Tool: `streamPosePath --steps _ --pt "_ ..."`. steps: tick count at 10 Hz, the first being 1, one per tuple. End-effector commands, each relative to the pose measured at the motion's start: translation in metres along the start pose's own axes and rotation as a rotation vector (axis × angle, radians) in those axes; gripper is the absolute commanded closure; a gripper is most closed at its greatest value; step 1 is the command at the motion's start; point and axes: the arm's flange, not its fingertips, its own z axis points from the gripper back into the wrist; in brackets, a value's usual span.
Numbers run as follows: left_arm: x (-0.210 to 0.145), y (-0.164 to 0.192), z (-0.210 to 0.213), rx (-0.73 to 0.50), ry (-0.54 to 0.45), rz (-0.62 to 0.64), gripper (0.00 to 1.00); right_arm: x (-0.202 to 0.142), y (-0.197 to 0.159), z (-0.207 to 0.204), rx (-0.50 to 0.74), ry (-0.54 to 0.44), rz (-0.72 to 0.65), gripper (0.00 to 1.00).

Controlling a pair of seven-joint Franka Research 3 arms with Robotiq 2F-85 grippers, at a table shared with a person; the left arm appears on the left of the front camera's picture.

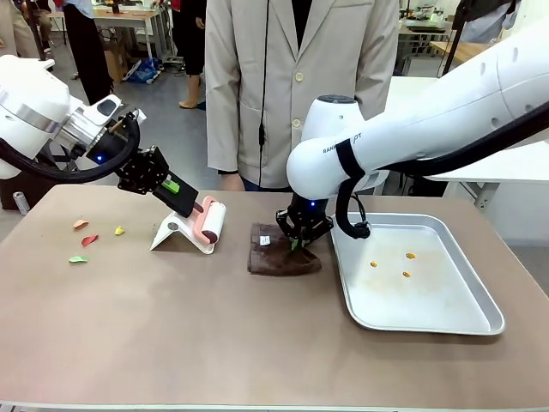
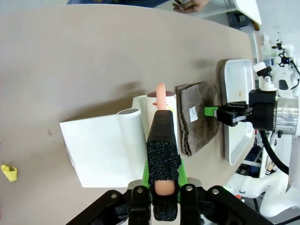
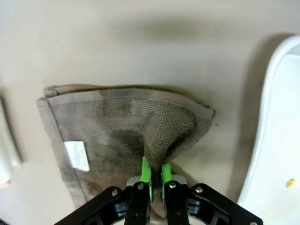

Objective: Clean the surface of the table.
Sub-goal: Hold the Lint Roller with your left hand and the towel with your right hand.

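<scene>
The taupe table (image 1: 214, 335) carries small paper scraps (image 1: 89, 239) at its left, coloured orange, red, yellow and green. My left gripper (image 1: 184, 199) is shut on the pink handle (image 2: 161, 96) of a lint roller (image 1: 212, 221), whose white roll rests against a white stand (image 1: 176, 232). Near the middle lies a folded brown cloth (image 1: 279, 257). My right gripper (image 1: 300, 239) is shut on its right edge, pinching up a fold of the cloth (image 3: 108, 122) between the green pads (image 3: 146, 171).
A silver tray (image 1: 467, 318) with three orange-brown stains sits at the right, close beside the cloth. A person in a beige coat stands at the far edge, one hand (image 1: 230, 181) near the table. The tray's rim (image 3: 276, 117) lies just right of my right gripper.
</scene>
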Motion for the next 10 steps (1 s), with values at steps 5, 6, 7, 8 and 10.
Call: streamPosePath --steps 5,6,7,8,10 --pt "-0.041 -0.027 0.050 -0.205 -0.096 -0.062 1.00 -0.027 -0.072 0.077 0.729 0.112 -0.042 1.00" --pt "-0.049 -0.029 0.064 -0.265 -0.072 -0.064 1.00 -0.036 -0.080 0.084 0.825 0.131 -0.032 1.00" --pt "-0.059 -0.027 0.084 -0.344 -0.011 -0.039 1.00 -0.047 -0.086 0.091 0.889 0.120 0.026 1.00" --pt "-0.069 -0.023 0.101 -0.388 -0.039 -0.032 1.00 -0.059 -0.094 0.098 0.998 0.176 0.113 1.00" --pt "-0.098 -0.010 0.131 -0.478 -0.067 -0.001 1.00 -0.088 -0.105 0.108 1.189 0.375 0.176 1.00"
